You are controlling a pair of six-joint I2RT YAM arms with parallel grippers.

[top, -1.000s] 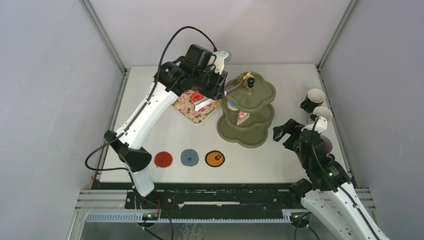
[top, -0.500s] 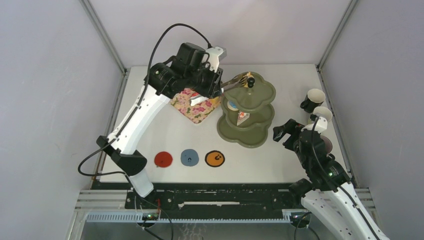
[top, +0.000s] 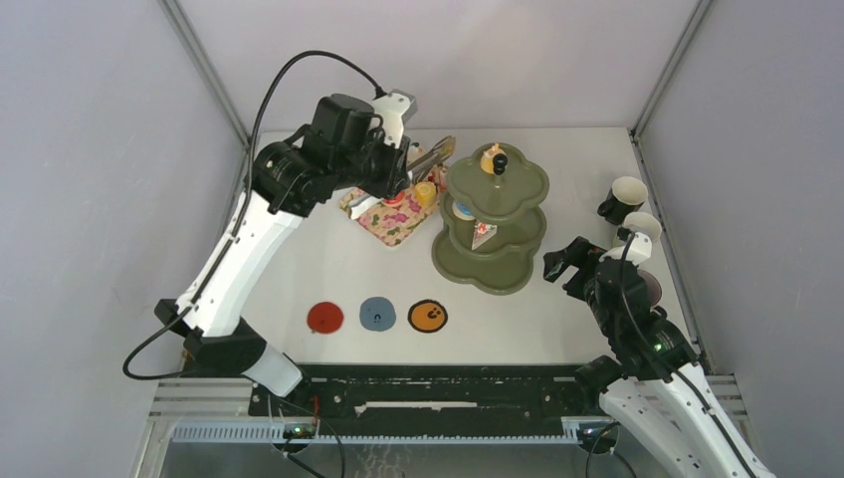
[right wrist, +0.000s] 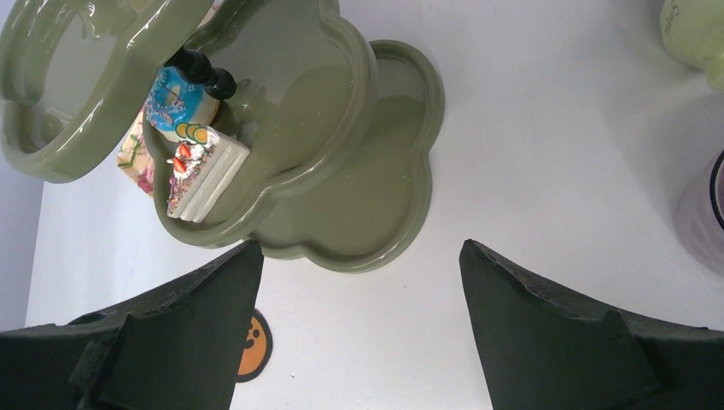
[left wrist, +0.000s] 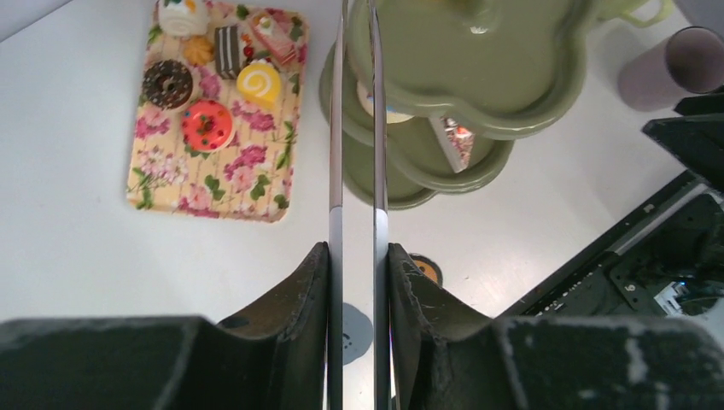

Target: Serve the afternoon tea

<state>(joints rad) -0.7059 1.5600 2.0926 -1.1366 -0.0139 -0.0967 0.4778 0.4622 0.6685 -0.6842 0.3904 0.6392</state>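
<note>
1. Pink floral rectangular tray (left wrist: 243, 184), far left of centre: several small toy cakes and donuts (left wrist: 207, 125) not yet served.
2. Left gripper (left wrist: 359, 265): clamped on slim metal tongs (left wrist: 335, 171), blades nearly together, poised between tray and stand. Advised: spread blades, straddle one treat, squeeze gently, lift clear of stand rim.
3. Olive-green three-tier scalloped stand (top: 495, 271), centre: treats on upper two tiers, bottom tier bare.
4. Right gripper (right wrist: 359, 252): jaws wide, empty, just right of stand; pale-lined mugs (top: 627, 195) far right.
</note>
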